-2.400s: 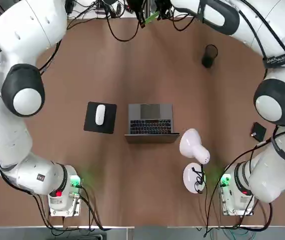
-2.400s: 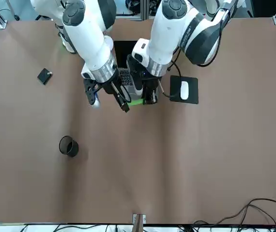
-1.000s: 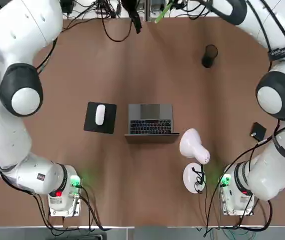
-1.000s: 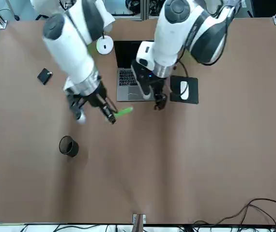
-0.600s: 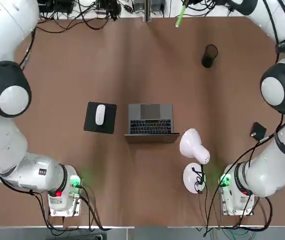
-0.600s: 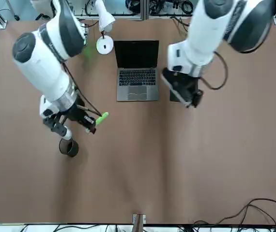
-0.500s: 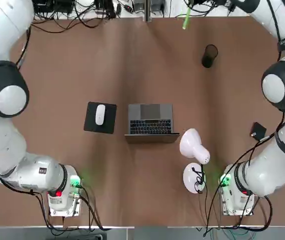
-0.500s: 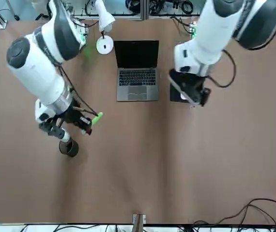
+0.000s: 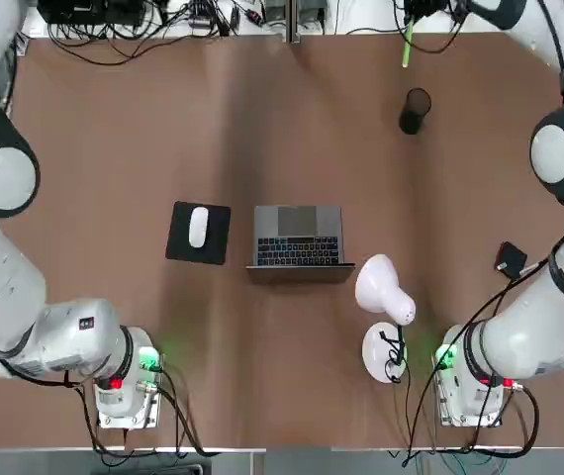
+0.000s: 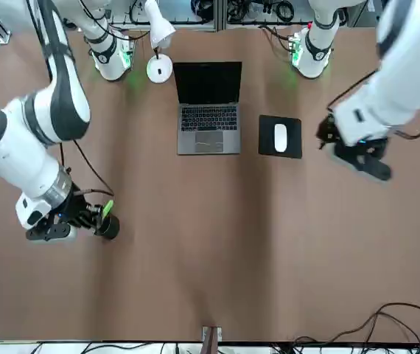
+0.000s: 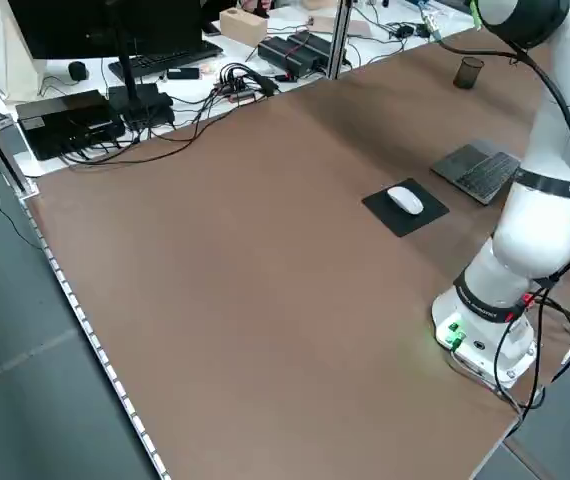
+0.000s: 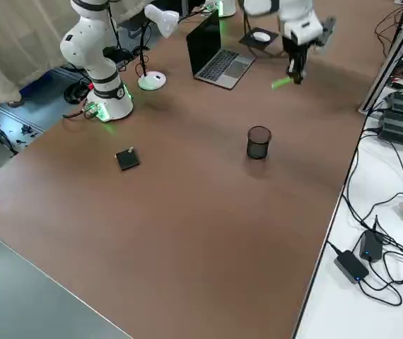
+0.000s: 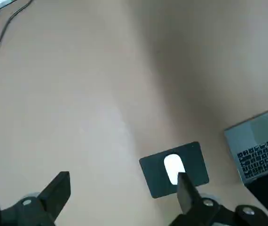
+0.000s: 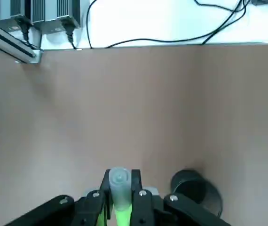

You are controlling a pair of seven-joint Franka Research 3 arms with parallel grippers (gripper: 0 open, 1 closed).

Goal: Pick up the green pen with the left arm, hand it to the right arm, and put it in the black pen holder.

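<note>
Now my 2 arms have parted: compared with 0.5 seconds ago, my left gripper [image 13: 123, 193] has swung farther out, to the right side of the front view, and its fingers are spread with nothing between them. My right gripper [image 14: 120, 178] has shifted toward the left edge of the front view, left of centre, and is pinching the green pen [image 14: 122, 203] between its 2 fingers. In the top view, the pen shows at the upper right, just past the table's far edge, with the black pen holder [image 9: 415, 111] a little below it. In the front view, my right gripper overlaps the holder's left side, so I cannot tell whether the pen is over the mouth.

To my mind, that change means the handover is done and only the placing is left, with my left arm well out of the way. Next I should line the pen's free end up with the opening, lower it inside, then let go. I judge 2 risks: a tilted pen could catch the rim, or my fingers could nudge the light-looking cup and tip it over.
</note>
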